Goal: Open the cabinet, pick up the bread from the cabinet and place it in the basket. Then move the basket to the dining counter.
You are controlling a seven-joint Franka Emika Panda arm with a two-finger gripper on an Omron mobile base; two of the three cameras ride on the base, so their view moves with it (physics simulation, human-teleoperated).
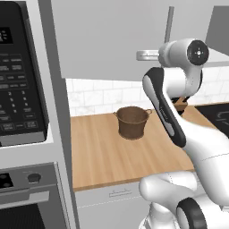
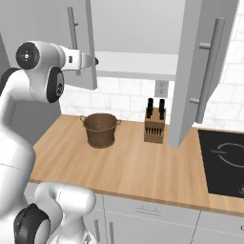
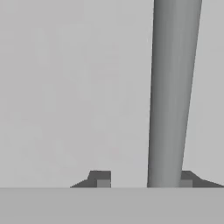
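The cabinet [image 2: 138, 28] hangs over the worktop. Its right door [image 2: 200, 71] is swung wide open and its left door [image 2: 62, 47] stands ajar. My gripper [image 2: 95, 61] [image 1: 139, 55] is raised to the left door's long silver bar handle [image 3: 173, 87] [image 2: 72, 43]. In the hand view my gripper [image 3: 143, 179] is open; the bar stands between the fingers, against the right one and apart from the left. The brown woven basket [image 1: 132, 121] [image 2: 101, 129] sits upright on the worktop below. The bread is hidden. The dining counter is out of view.
A knife block [image 2: 155, 125] stands right of the basket against the tiled wall. A black cooktop [image 2: 224, 162] is set into the wooden worktop [image 1: 103, 152] at the right. The black oven tower [image 1: 20, 89] bounds the left.
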